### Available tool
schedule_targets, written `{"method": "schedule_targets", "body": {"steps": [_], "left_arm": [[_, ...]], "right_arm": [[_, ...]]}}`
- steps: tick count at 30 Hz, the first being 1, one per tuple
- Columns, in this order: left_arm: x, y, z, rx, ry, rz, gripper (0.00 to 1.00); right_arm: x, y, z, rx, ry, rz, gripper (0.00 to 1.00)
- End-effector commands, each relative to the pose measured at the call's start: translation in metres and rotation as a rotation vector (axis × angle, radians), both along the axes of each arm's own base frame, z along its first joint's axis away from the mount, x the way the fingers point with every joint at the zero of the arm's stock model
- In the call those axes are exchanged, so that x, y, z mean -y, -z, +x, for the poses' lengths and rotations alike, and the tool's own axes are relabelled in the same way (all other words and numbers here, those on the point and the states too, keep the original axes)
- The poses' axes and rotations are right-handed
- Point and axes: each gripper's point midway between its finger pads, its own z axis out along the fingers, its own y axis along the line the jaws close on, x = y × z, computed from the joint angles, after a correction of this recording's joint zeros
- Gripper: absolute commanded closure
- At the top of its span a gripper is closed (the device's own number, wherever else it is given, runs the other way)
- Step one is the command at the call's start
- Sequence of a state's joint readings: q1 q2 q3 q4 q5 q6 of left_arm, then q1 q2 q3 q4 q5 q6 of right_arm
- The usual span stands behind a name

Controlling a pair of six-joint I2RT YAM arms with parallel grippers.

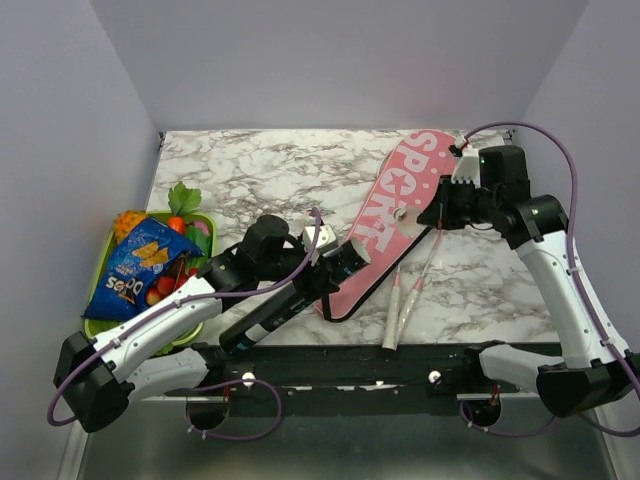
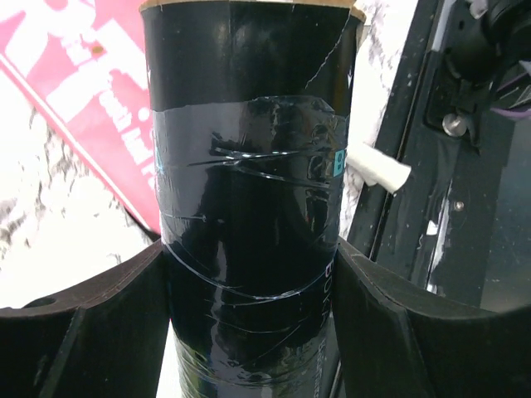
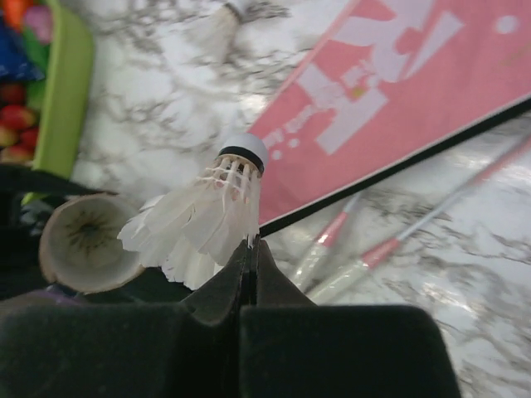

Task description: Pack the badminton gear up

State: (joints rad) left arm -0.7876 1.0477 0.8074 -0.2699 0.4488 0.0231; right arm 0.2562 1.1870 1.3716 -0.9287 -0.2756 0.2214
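Note:
My left gripper [image 1: 325, 262] is shut on the long black tube [image 1: 290, 300] and holds it slanted over the table's near edge. In the left wrist view the tube [image 2: 249, 166] fills the gap between the fingers [image 2: 91, 323]. My right gripper [image 3: 253, 245] is shut on the feather edge of a white shuttlecock [image 3: 207, 215], just right of the tube's open end [image 3: 83, 240]. In the top view it [image 1: 432, 213] hovers over the pink "SPORT" bag [image 1: 400, 195]. Two rackets [image 1: 405, 300] lie beside the bag, white handles toward me.
A green tray [image 1: 100, 322] of toy fruit with a blue snack packet [image 1: 140, 265] on it sits at the left edge. A second shuttlecock [image 3: 217, 25] lies on the marble. The black base rail [image 1: 340, 365] runs along the near edge.

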Motion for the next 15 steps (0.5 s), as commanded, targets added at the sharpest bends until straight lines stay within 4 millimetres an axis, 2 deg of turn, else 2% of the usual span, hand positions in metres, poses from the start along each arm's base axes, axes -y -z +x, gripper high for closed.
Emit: {"method": "schedule_targets", "body": {"steps": [1, 2, 5, 15], "left_arm": [[0.019, -0.052, -0.006, 0.168, 0.138, -0.176, 1.00], [0.020, -0.054, -0.009, 0.173, 0.151, -0.186, 1.00], [0.022, -0.059, -0.015, 0.173, 0.186, -0.219, 1.00], [0.017, -0.052, -0.024, 0.167, 0.198, -0.220, 1.00]], "right_arm": [[-0.057, -0.019, -0.049, -0.087, -0.321, 0.296, 0.99], [-0.067, -0.025, -0.062, -0.104, -0.400, 0.368, 0.99], [-0.079, -0.038, -0.076, -0.106, -0.499, 0.473, 0.99], [-0.085, -0.073, -0.090, -0.045, -0.583, 0.552, 0.99]]}}
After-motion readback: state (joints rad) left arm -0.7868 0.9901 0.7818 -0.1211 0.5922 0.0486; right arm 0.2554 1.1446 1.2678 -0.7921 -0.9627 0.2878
